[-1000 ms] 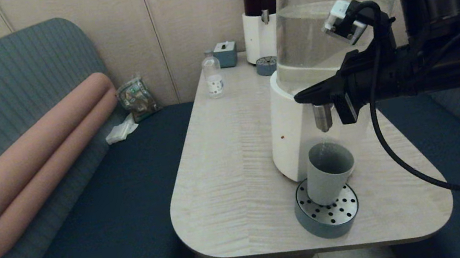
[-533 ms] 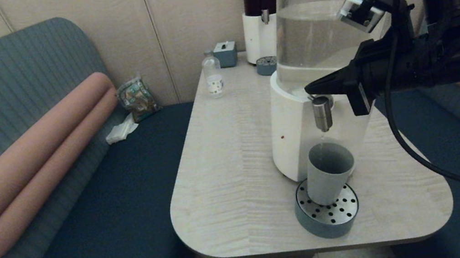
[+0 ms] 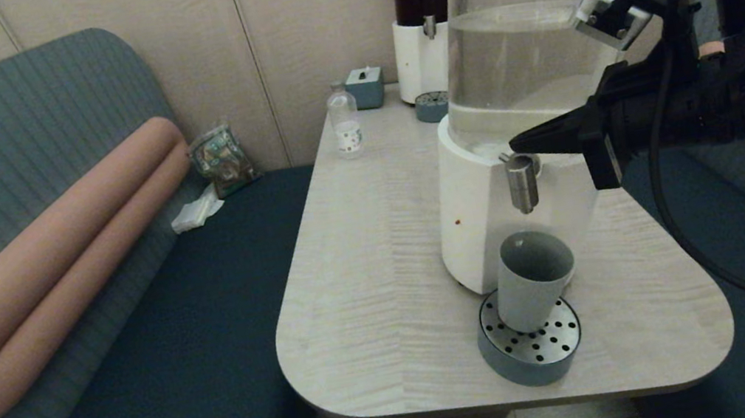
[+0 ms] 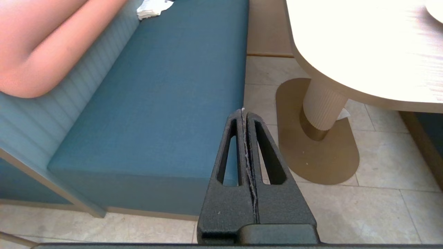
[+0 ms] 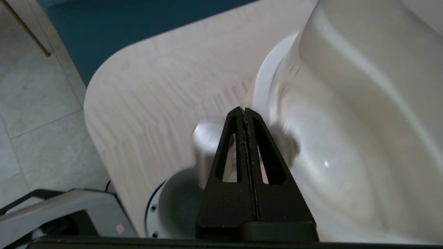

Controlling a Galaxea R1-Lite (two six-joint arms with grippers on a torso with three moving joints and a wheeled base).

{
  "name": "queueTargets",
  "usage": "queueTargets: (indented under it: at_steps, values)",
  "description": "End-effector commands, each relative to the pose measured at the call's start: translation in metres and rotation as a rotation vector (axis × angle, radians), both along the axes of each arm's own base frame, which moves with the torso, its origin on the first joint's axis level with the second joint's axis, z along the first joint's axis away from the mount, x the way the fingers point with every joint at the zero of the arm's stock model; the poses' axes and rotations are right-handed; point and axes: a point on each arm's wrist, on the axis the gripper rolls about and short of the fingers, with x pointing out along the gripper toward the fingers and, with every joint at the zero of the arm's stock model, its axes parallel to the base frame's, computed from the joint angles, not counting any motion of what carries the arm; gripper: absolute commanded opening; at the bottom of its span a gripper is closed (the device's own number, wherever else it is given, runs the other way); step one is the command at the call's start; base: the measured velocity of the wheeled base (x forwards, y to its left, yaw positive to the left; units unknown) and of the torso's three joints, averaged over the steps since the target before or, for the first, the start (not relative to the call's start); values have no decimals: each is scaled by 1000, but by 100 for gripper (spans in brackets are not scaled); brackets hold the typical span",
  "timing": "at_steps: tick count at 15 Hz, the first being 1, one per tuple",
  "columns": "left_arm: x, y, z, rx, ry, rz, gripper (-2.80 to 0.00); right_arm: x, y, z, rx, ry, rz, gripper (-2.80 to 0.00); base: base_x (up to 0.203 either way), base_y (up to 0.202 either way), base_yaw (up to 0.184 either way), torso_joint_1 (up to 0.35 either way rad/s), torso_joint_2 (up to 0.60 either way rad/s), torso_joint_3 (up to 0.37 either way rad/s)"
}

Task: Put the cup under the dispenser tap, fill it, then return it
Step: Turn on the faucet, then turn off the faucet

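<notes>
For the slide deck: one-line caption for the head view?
Cup stands on the drip tray beneath the dispenser tap; the shut right gripper sits beside the tap's knob.

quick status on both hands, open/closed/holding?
Left hand: closed, empty, parked over the floor beside the table.
Right hand: closed, empty, by the dispenser tap, above the cup.
</notes>
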Motion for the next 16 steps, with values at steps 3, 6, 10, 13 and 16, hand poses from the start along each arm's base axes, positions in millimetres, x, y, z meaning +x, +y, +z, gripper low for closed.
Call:
queueTargets:
  at_steps: [3,6,10,13,16]
  values:
    - [0,0,0,-1,2,0,-280,-21,-10,4,-2,-17,-13,-280,0,0,0,0,0,0]
    - [0,0,0,-1,2,0,-280,-22,0,5,-54,-42,-142,-280,0,0,0,0,0,0]
    - [0,0,0,-1,2,0,-280,-60,4,31,27,-102,-325,-280,0,0,0,0,0,0]
    - [0,0,0,-1,2,0,-280,-115,-29,63,244,-159,-451,-280,0,0,0,0,0,0]
    - [0,0,0,-1,2,0,-280,-173,-69,55,319,-205,-535,-280,0,0,0,0,0,0]
